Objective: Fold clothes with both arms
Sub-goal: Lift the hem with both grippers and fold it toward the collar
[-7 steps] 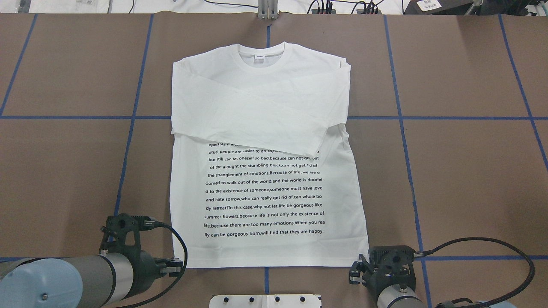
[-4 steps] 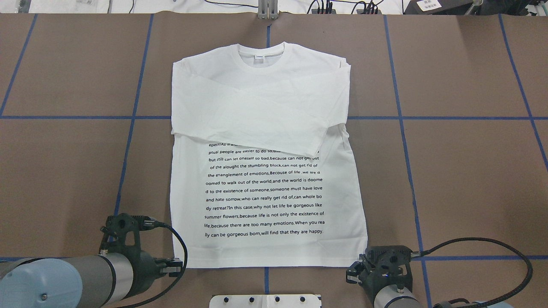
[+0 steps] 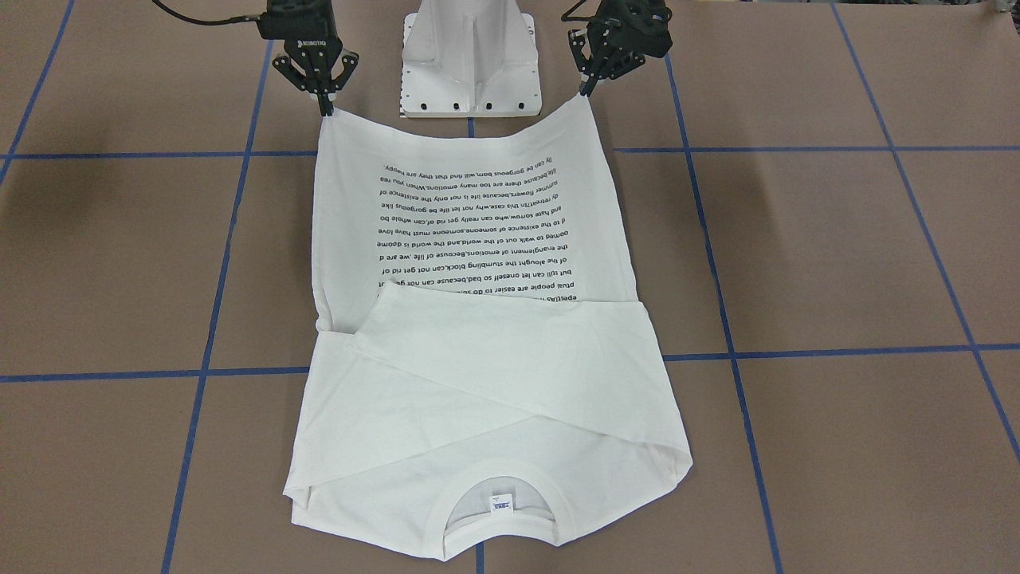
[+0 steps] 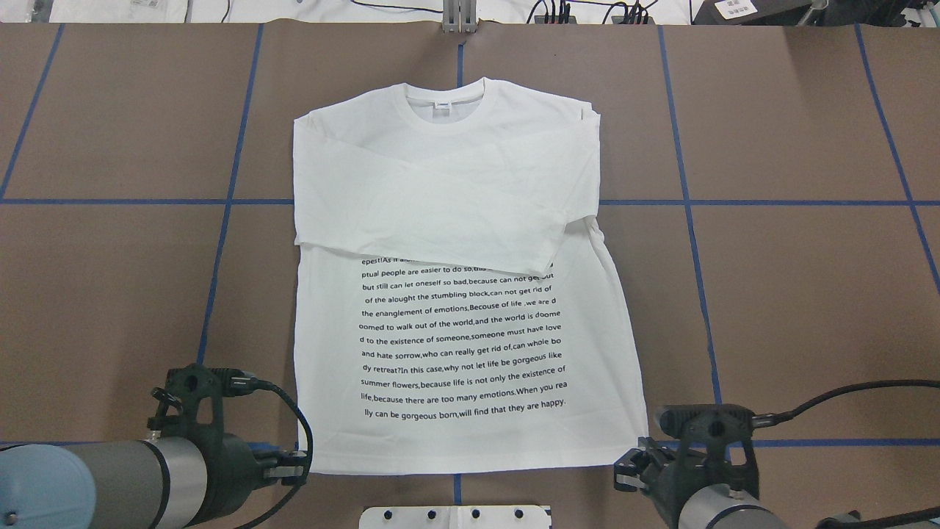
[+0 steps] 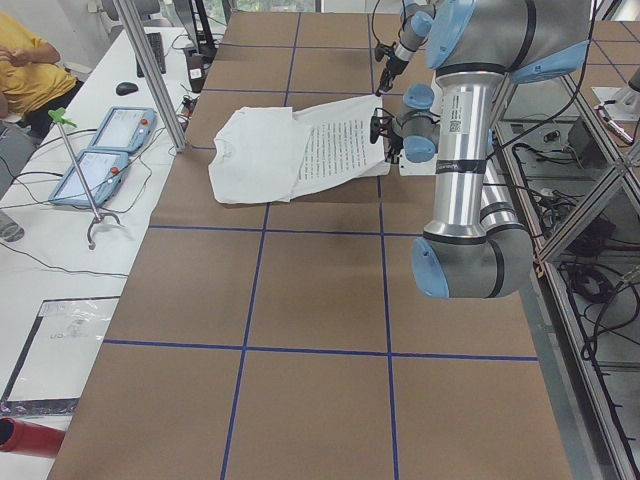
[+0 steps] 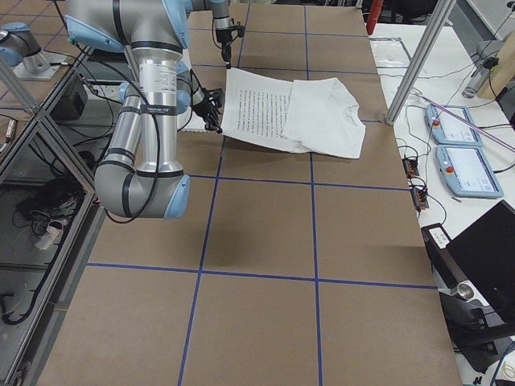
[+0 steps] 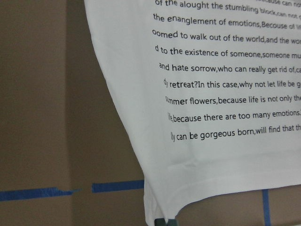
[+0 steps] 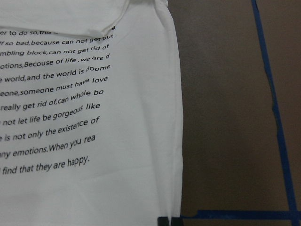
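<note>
- The left gripper point(image 4: 294, 464) has its fingers pressed together on the hem corner at 7 o'clock of the shirt point(image 4: 455, 220). Its wrist view shows cloth running down into a dark fingertip.
- The shirt lies mid-table, print side up, with the collar point(image 4: 444, 103) at 12 o'clock and the sleeves point(image 4: 440, 206) crossed over the chest. The upper half rests flat, while the hem at 6 o'clock hangs raised between the grippers.
- The right gripper point(image 4: 633, 470) pinches the 5 o'clock hem corner in the same way.
- The step in hand looks like carrying the hem toward 12 o'clock, over the sleeves. It should go best with both corners level and moving at one pace. The hem wants to be taut enough that its middle does not sag and drag, and it should land square at the shoulders.
- The side seam flares outward at 4 o'clock, so that edge could land askew.
- The white stand point(image 4: 455, 516) sits just behind the hem at 6 o'clock, which leaves little room to draw back. Bare brown table point(image 4: 110, 294) spreads wide at 9 and 3 o'clock, and the way toward 12 looks open.
</note>
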{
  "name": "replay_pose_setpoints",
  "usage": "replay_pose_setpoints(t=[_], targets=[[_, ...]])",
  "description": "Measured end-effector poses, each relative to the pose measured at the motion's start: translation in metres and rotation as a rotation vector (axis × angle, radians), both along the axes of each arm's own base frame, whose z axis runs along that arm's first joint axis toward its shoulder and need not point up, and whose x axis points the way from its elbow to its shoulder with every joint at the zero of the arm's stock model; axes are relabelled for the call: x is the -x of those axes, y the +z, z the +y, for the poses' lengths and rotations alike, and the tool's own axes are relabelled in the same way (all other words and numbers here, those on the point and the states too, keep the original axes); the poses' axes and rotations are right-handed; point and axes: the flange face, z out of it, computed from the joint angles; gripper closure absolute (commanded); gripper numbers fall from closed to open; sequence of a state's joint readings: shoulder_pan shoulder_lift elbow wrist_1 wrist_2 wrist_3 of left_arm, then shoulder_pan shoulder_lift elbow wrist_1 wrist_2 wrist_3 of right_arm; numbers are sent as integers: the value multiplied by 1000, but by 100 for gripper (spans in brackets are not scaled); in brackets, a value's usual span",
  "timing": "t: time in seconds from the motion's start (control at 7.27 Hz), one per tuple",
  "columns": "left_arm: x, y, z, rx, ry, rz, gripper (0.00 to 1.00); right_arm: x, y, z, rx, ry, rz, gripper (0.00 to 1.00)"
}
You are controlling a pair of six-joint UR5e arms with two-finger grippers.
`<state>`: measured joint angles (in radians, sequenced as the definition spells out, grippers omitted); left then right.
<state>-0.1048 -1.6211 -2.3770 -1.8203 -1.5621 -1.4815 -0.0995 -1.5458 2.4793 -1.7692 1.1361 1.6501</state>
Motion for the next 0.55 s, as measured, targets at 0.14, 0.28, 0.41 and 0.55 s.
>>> replay_pose_setpoints(t=[0.14, 0.28, 0.41, 0.55], targets=[[32, -28, 7, 20, 43, 14, 100, -40, -30, -4, 45, -25, -4, 100], [63, -50, 10, 35, 75, 18, 100, -64, -51, -14, 90, -27, -9, 100], [78, -65, 1, 21, 81, 16, 100, -76, -68, -29, 125, -14, -10, 100], [75, -75, -22, -33, 57, 2, 100, -84, -86, -48, 135, 3, -9, 100]])
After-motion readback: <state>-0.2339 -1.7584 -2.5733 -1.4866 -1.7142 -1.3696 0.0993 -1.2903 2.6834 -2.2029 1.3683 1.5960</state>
